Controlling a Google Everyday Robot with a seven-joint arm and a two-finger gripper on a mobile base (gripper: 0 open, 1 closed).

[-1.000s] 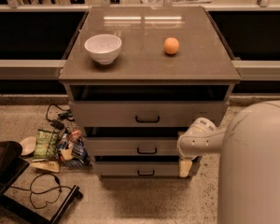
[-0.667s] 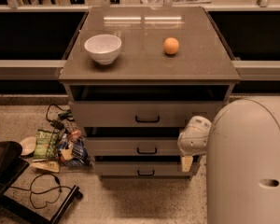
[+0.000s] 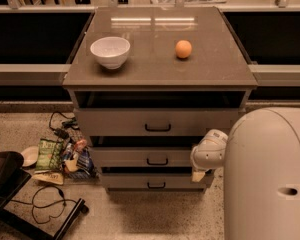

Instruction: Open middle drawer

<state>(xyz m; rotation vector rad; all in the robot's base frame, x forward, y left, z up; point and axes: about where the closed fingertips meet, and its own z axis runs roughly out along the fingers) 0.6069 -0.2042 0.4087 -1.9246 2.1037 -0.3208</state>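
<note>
The grey cabinet (image 3: 160, 66) has three stacked drawers. The middle drawer (image 3: 125, 157) is a low grey front with a small black bar handle (image 3: 157, 161) at its centre, and a dark gap shows above it. The taller top drawer (image 3: 115, 122) sits above it and the narrow bottom drawer (image 3: 125, 180) below it. My gripper (image 3: 206, 159) is at the white end of my arm, against the right end of the middle drawer's front. Its tan finger tip shows under it. My bulky white arm (image 3: 267, 179) fills the lower right.
A white bowl (image 3: 110, 51) and an orange (image 3: 183, 49) sit on the cabinet top. Snack packets (image 3: 57, 156), a white plate (image 3: 29, 155) and black cables (image 3: 45, 204) lie on the floor to the left. A dark chair base (image 3: 5, 181) stands at the lower left.
My white arm body has shifted a little left and covers more of the right side. The gripper end stays at the right end of the middle drawer. The drawers have not visibly moved.
</note>
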